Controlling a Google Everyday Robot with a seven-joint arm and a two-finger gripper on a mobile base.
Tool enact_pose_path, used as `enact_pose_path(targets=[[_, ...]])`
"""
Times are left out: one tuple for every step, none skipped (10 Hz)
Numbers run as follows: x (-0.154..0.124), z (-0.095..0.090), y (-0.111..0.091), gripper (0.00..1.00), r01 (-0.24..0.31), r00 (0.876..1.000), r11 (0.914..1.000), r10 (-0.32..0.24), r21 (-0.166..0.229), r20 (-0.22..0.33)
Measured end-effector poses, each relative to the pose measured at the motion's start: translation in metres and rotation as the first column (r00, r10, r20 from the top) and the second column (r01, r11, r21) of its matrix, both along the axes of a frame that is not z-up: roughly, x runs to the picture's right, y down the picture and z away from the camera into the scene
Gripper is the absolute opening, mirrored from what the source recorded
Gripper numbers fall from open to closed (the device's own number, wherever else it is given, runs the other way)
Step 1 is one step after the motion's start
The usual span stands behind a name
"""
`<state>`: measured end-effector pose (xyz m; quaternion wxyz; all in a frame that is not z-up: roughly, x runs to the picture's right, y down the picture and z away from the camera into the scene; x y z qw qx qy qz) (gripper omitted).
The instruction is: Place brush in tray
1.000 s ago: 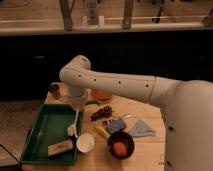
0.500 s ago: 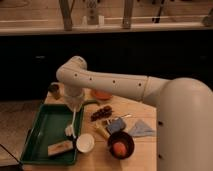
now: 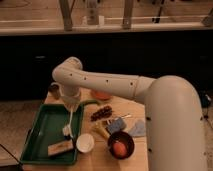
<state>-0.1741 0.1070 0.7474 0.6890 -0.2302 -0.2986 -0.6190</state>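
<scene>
At left of centre, the end effector (image 3: 71, 106) hangs over the far right part of the green tray (image 3: 37, 137); it is shut on the brush. The brush (image 3: 69, 123) hangs directly below it, head low inside the tray, near a tan block (image 3: 59, 148). A white cup (image 3: 84, 142) stands on the counter (image 3: 100, 157) just beside the tray's right rim.

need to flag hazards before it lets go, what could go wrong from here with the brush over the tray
1. The brush hangs upright from the end effector, head near the tray floor; on release it may topple over the right rim.
2. The white cup stands just outside that rim, so a falling handle could knock it.
3. The tan block lies in the tray close by; a lower move could bump it.
</scene>
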Motion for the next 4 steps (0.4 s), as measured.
enact_pose_path(targets=[[-0.008,0.004,0.003,0.01,0.01,1.0,0.9999,-0.01,-0.01,0.001],[-0.016,0.007,0.005,0.01,0.018,1.0,0.9997,-0.018,-0.016,0.004],[-0.019,0.01,0.006,0.01,0.026,1.0,0.9994,-0.026,-0.022,0.005],[-0.02,0.012,0.006,0.01,0.029,1.0,0.9992,-0.029,-0.025,0.006]])
